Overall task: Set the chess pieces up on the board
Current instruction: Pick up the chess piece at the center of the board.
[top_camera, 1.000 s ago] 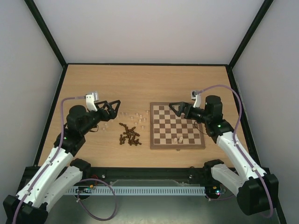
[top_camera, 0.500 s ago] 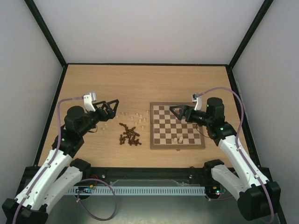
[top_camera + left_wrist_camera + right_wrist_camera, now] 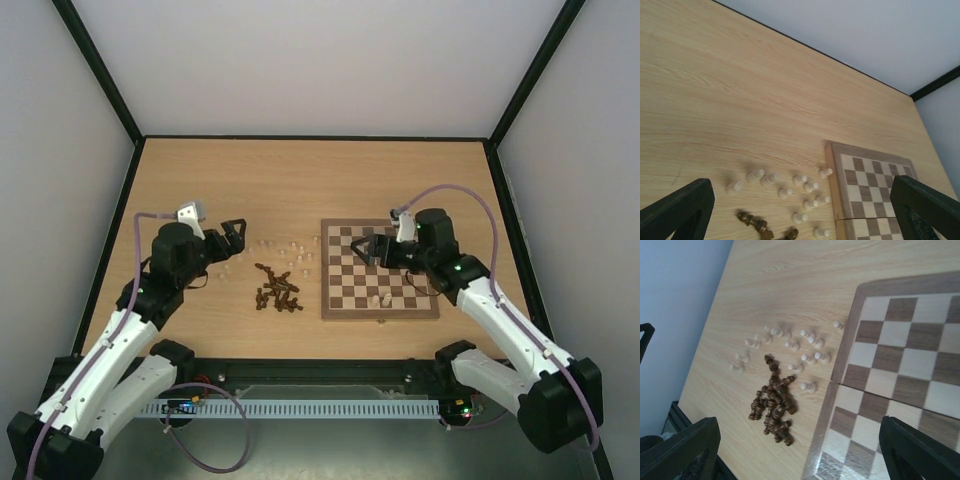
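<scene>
The board [image 3: 327, 272] lies right of centre on the table, with two pale chess pieces [image 3: 380, 298] standing near its front edge. Several pale chess pieces [image 3: 291, 252] are scattered left of the board, and a pile of dark chess pieces [image 3: 277, 290] lies in front of them. My left gripper [image 3: 231, 240] hovers open to the left of the pale pieces [image 3: 800, 178], holding nothing. My right gripper [image 3: 368, 250] hangs open over the board's left half [image 3: 900, 365], facing the dark pile [image 3: 772, 407] and the pale pieces [image 3: 810, 357]; nothing is between its fingers.
Black frame rails [image 3: 310, 138] border the wooden table on all sides, with pale walls behind them. The board's clasp [image 3: 381, 320] faces the near edge. Both arm bases sit at the near edge.
My right gripper has moved left and lower over the board, toward its left edge. The left gripper has drawn back slightly to the left. No piece has moved.
</scene>
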{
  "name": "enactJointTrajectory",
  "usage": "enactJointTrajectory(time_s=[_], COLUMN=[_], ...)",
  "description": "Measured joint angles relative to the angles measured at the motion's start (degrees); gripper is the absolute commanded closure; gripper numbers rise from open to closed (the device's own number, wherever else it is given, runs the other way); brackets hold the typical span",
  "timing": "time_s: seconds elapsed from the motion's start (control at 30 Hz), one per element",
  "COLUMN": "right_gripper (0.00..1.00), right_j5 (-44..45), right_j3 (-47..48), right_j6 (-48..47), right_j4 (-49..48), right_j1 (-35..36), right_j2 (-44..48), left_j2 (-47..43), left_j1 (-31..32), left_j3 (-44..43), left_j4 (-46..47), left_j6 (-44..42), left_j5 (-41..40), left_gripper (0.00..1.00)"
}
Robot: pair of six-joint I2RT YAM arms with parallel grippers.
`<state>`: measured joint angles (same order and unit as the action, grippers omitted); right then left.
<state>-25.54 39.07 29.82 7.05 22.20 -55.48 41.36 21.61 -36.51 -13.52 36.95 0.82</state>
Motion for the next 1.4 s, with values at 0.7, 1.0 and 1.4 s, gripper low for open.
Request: enactJointTrajectory(time_s=[0.7, 1.0, 1.4], right_gripper=[0.31, 0.37, 0.46], right_j5=[20.87, 26.38, 34.93], right_j3=[18.88, 27.43, 42.01], right_j6=[-3.17, -4.72, -8.04], right_j4=[4.81, 6.23, 10.05], right_j1=[21.59, 27.26, 30.86], right_j2=[-22.36, -33.92, -48.09], left_j2=[2.89, 4.70, 0.98], left_j1=[-10.69, -16.04, -16.15], left_j3=[1.88, 2.32, 2.32], left_j4=[-3.96, -4.39, -4.52], left_j6=[0.96, 1.31, 2.54], left_j5=[-2.58, 1.55, 1.97], left_gripper=[0.00, 0.00, 0.01])
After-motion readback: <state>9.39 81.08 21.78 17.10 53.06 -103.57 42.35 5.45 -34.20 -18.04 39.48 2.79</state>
